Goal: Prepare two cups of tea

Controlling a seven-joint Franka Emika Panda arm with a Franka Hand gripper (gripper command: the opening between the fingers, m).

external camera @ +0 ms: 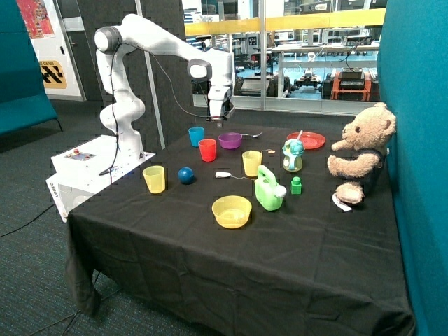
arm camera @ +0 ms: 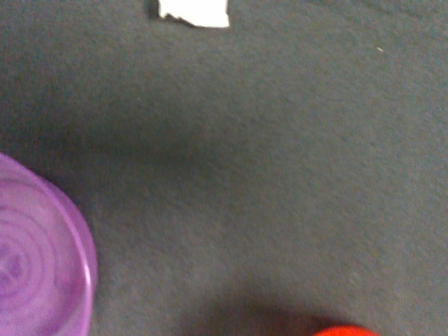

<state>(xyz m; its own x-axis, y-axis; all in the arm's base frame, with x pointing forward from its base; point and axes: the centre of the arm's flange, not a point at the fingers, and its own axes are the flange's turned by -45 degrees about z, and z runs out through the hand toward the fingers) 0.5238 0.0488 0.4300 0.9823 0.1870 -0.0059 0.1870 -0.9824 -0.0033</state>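
Note:
The light blue cup (external camera: 196, 136) and the red cup (external camera: 207, 150) stand upright side by side at the back of the black table. A pale tea bag (external camera: 223, 174) with a thin string lies on the cloth in front of them. A second small pale one (external camera: 270, 152) lies near the far yellow cup. My gripper (external camera: 220, 113) hangs above the table, over the gap between the red cup and the purple bowl (external camera: 229, 141). The wrist view shows bare cloth, the purple bowl's rim (arm camera: 35, 266), a sliver of the red cup (arm camera: 343, 330) and a tea bag (arm camera: 194, 12).
Two translucent yellow cups (external camera: 155, 178) (external camera: 251, 163), a blue ball (external camera: 185, 175), a yellow bowl (external camera: 232, 211), a green toy teapot (external camera: 268, 189), a green block (external camera: 296, 185), a sippy cup (external camera: 292, 155), a red plate (external camera: 306, 140), a spoon (external camera: 252, 135) and a teddy bear (external camera: 360, 154).

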